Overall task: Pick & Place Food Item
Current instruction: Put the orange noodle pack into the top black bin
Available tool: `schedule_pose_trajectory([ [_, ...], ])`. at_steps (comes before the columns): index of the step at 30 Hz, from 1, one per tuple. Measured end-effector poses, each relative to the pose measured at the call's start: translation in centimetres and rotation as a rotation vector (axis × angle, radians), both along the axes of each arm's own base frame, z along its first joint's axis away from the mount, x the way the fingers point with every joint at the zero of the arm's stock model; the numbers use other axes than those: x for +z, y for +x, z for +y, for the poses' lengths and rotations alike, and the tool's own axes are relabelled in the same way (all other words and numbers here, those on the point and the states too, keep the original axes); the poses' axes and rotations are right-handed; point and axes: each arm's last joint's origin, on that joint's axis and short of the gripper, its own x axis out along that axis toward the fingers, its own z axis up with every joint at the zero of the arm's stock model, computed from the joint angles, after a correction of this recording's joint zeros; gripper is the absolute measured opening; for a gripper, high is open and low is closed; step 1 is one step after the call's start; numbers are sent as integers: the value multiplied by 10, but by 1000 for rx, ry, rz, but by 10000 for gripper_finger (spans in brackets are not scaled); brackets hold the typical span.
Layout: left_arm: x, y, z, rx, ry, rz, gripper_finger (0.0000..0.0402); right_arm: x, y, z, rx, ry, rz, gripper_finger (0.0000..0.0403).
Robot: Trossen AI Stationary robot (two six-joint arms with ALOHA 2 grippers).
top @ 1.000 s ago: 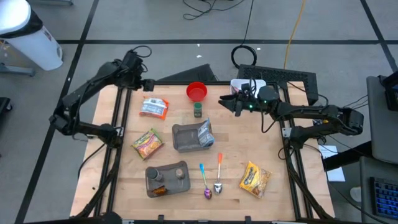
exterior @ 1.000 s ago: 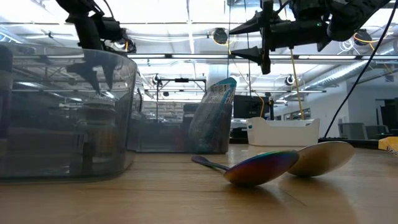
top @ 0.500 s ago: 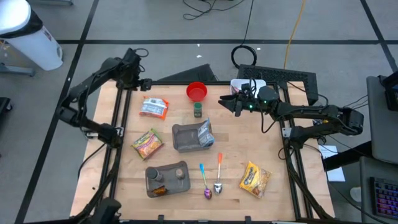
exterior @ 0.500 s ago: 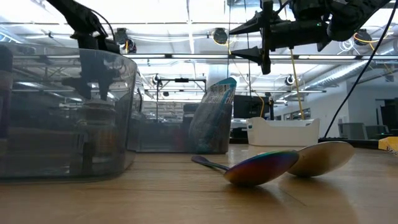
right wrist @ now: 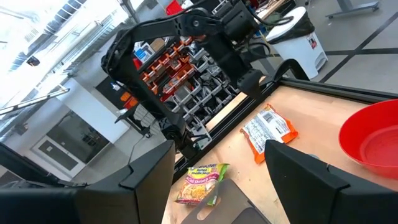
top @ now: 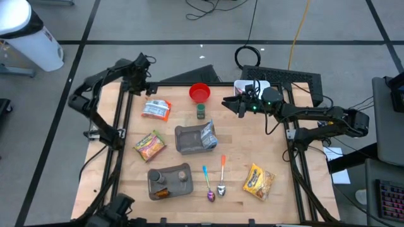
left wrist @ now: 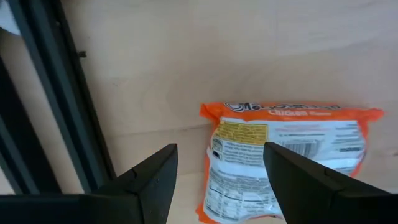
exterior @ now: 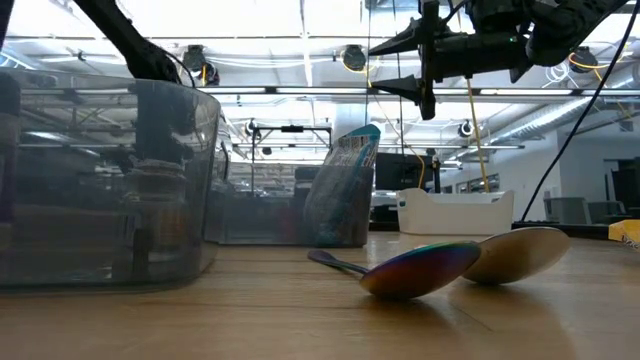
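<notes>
I have the left claw [top: 144, 84] at the upper left corner of the counter [top: 271, 145] in the overhead picture, just up and left of the orange noodle packet [top: 156, 109]. Through its wrist camera I see its two dark fingers [left wrist: 152, 180] spread apart with nothing between them, and the orange packet [left wrist: 283, 158] lying flat on the wood below, beside the black frame rail.

The right claw [top: 226, 103] hangs over the upper middle of the counter, right of the red bowl [top: 200, 93] and the small green jar [top: 201, 112]. Its fingers stand apart too and hold nothing; in the level view they point left, high in the frame [exterior: 400, 62].

In the centre of the overhead picture sits a grey tray [top: 187, 140] with a blue-and-white packet [top: 208, 134] leaning in its right end. A green-and-yellow packet [top: 149, 145] lies to its left. Lower left of centre is a second grey tray [top: 173, 174] with small things in it that I cannot make out. Two spoons [top: 215, 180] lie side by side in the lower middle, one iridescent, one with an orange handle. A yellow packet [top: 259, 180] lies at the lower right. A white bin [top: 243, 85] sits at the upper edge behind the right claw.
</notes>
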Motion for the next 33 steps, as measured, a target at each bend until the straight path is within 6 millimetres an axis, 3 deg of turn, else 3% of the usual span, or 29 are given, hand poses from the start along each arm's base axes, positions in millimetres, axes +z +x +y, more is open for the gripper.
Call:
schedule_pose_trajectory([
  [11,-26,4,8,-16,-89,34,243,0,0,0,-1,-3,0,242],
  [21,-27,5,7,-12,-90,44,243,0,0,0,-17,-22,4,242],
  [33,-28,21,-2,-63,-120,-12,243,0,0,-1,-29,-37,8,242],
])
